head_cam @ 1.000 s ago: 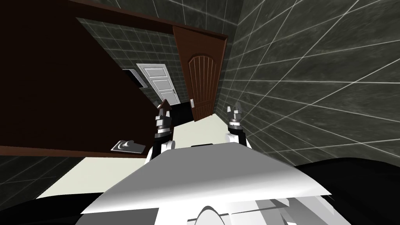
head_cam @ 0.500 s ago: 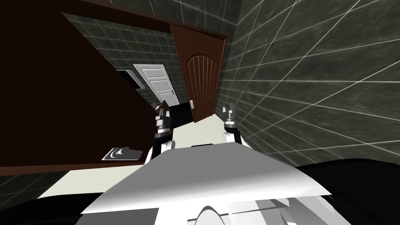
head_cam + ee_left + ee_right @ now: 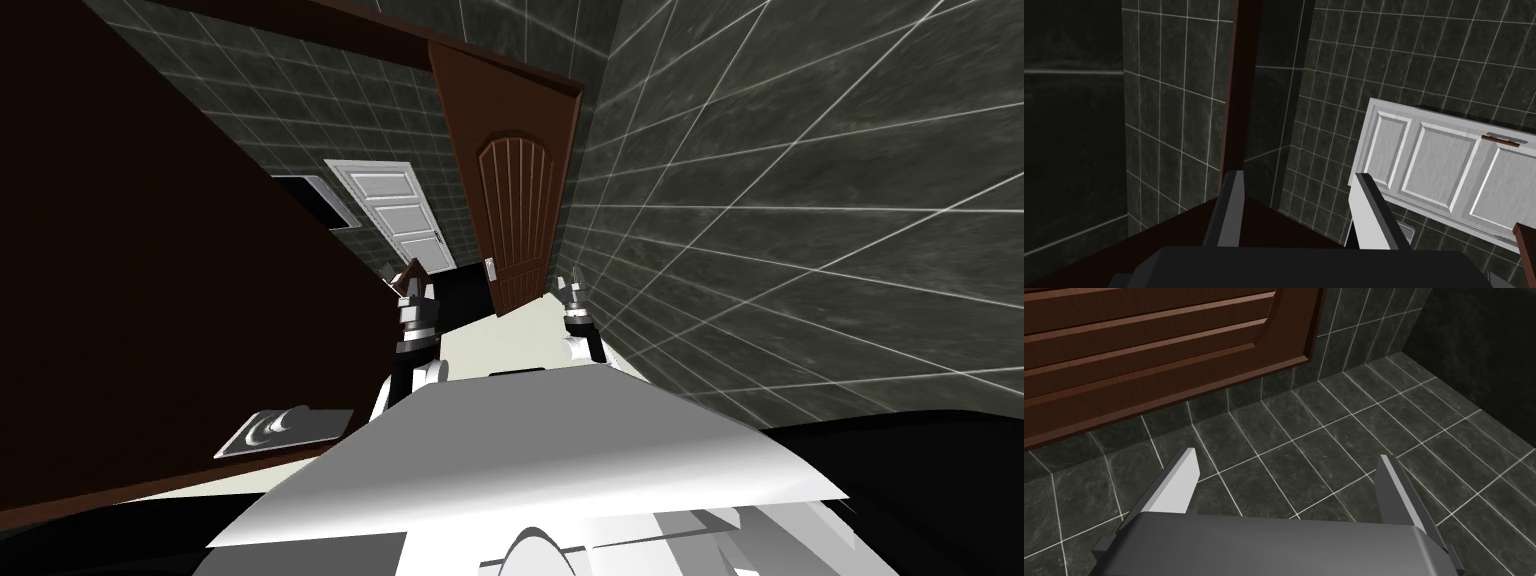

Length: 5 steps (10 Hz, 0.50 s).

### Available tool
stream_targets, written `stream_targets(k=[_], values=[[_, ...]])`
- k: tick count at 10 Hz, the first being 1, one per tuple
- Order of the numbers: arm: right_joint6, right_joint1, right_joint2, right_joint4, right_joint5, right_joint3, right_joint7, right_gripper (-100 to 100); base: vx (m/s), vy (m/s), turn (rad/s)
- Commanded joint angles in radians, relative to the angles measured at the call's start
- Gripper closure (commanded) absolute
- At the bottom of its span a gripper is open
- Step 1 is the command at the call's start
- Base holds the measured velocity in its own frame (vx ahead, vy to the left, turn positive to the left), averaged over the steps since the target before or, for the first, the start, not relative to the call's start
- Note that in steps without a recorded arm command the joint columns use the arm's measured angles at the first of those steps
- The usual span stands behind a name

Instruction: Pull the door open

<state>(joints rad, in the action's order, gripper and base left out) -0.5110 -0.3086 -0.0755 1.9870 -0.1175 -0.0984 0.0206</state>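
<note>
The dark brown door [image 3: 150,300] is standing open on my left, flat and smooth, its grey handle plate [image 3: 275,432] facing me. The left gripper [image 3: 408,282] is hovering in front of the open door with its fingers apart and clamping nothing, probably to drag the door wider. The right gripper [image 3: 1289,463] is moving inward, fingers apart too, facing the dark tiled wall [image 3: 1304,453] below a panelled door [image 3: 1149,343].

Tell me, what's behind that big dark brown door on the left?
Past the dark brown door, a tiled wall, a white panelled door and a second brown door show. Whatever lies straight behind its panel is covered.
</note>
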Motion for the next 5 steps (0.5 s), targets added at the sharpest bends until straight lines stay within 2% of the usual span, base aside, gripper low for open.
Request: stream_targets(k=[1, 3, 4, 5], values=[[0.000, 0.020, -0.007, -0.032, 0.000, -0.019, 0.010, -100, 0.079, 0.062, -0.070], [0.001, 0.048, -0.017, -0.074, -0.002, -0.041, 0.023, -100, 0.097, 0.071, -0.063], [0.001, 0.048, -0.017, -0.074, -0.002, -0.041, 0.023, -100, 0.051, 0.035, -0.016], [0.001, 0.062, -0.022, -0.094, -0.002, -0.053, 0.029, -100, 0.044, 0.038, -0.027]])
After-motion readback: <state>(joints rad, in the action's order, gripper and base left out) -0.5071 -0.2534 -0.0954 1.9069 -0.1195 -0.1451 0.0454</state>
